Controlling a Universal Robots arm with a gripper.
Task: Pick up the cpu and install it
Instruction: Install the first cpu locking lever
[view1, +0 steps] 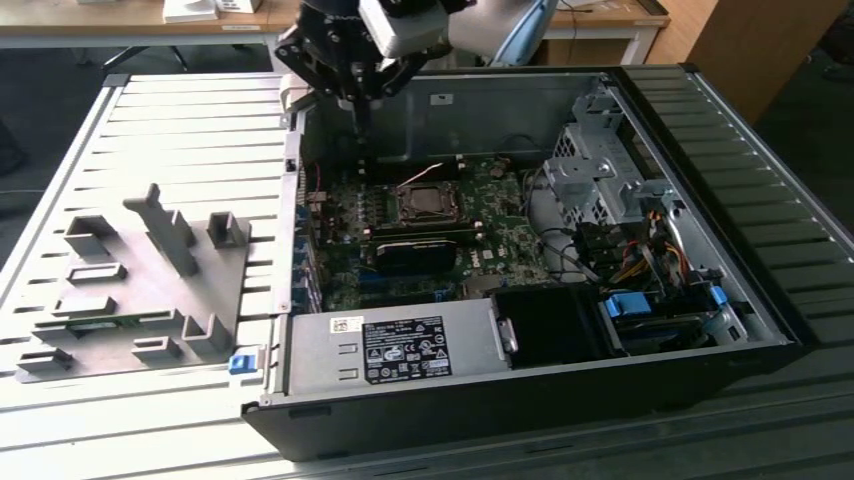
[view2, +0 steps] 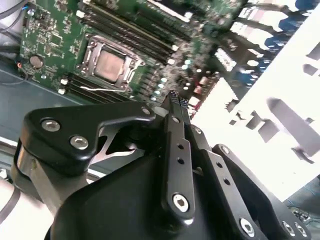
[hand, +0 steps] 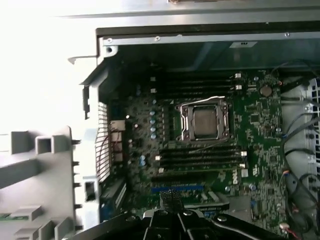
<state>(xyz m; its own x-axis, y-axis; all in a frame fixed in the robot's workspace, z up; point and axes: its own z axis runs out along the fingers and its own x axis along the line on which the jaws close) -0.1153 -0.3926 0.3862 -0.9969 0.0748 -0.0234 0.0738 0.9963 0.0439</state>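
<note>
cpu in the socket, gripper closed and empty above the board

your gripper (view1: 362, 140) hangs in the upper left of the exterior view, just inside the open case (view1: 747, 300). its fingers are pressed together with nothing between them, and both wrist views show the same. the cpu (hand: 205, 123) lies inside the socket frame (hand: 186, 125) on the motherboard (hand: 260, 125), about the centre of the exterior view. it is well apart from the gripper, and its silvery top is visible in both wrist views. i can't tell whether the frame's wire lever is latched or whether the chip sits fully flat.

risks, as i judge them:
- if the chip is a little crooked in the socket, any press on it or on the frame could bend contacts. the cause would be pressing without checking the seat.
- the closed fingers are a narrow point. dropped near the memory slots (hand: 200, 160) or the small capacitors beside the socket, they could scrape or snap a part.
- the gripper is close to the case wall (view1: 300, 130). a sideways swing there could catch the metal edge and jolt the case on the table (view1: 174, 130).
- the grey fixture (view1: 147, 280) sits at left of the exterior view, so keep a low sweep off its blocks.
</note>
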